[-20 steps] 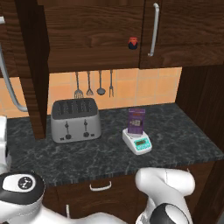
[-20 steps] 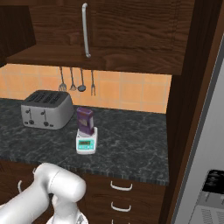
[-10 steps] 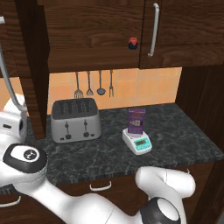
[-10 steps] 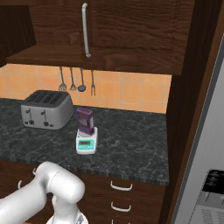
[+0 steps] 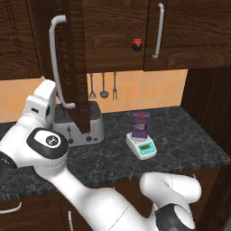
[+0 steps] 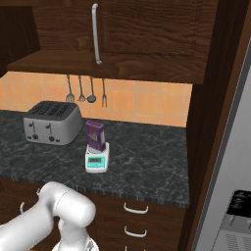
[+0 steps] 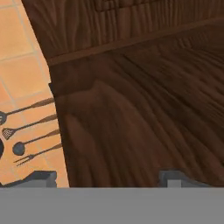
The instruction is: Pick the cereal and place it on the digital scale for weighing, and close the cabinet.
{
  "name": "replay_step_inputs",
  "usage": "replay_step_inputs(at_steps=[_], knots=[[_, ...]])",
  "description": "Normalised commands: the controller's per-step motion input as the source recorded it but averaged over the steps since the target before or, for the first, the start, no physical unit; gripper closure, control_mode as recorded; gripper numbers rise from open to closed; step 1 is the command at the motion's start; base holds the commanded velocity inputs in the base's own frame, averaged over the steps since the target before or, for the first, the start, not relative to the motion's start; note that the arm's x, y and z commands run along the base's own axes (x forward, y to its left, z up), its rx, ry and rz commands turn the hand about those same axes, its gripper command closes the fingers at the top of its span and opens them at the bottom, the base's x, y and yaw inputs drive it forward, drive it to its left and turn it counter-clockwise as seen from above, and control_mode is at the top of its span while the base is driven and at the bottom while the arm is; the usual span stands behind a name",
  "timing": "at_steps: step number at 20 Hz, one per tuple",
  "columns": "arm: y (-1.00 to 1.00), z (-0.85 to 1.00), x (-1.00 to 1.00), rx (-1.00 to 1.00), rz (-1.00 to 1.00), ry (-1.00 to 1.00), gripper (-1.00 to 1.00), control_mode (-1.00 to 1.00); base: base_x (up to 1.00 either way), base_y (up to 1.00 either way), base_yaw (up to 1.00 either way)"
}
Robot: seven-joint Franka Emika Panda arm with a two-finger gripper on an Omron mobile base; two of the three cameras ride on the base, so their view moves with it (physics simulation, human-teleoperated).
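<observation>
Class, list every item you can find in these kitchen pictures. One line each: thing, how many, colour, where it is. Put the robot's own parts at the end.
cereal: one, purple, upright on the digital scale
digital scale: one, white with teal front, on the dark counter right of the toaster
toaster: one, silver, on the counter by the tiled wall
utensils: four, dark, hanging on the orange wall
jar: one, red and dark, on the cabinet shelf
cabinet: one, dark brown, above the counter, its left door swung open
drawers: dark brown, below the counter
arm: one, white, reaching up beside the open door
claw: one, dark tips apart, facing the door
</observation>
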Motion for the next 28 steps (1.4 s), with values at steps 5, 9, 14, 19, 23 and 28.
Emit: replay_step_inputs(at_steps=[5, 9, 14, 19, 23, 28], knots=[[-1.00, 0.41, 0.50, 0.05, -0.14, -0.01, -1.00, -1.00, 0.00, 0.00, 0.00], [-1.00, 0.51, 0.71, 0.09, -0.06, 0.00, -1.00, -1.00, 0.00, 0.00, 0.00], [-0.72, 0.23, 0.98, 0.14, 0.02, -0.02, -1.00, -1.00, 0.00, 0.00, 0.00], [-0.53, 0.09, 0.90, 0.17, 0.13, -0.11, -1.00, -1.00, 0.00, 0.00, 0.00], [-0.48, 0.29, 0.99, 0.19, 0.11, 0.01, -1.00, -1.00, 0.00, 0.00, 0.00], [-0.29, 0.29, 0.95, 0.13, 0.10, 0.01, -1.00, -1.00, 0.00, 0.00, 0.00]])
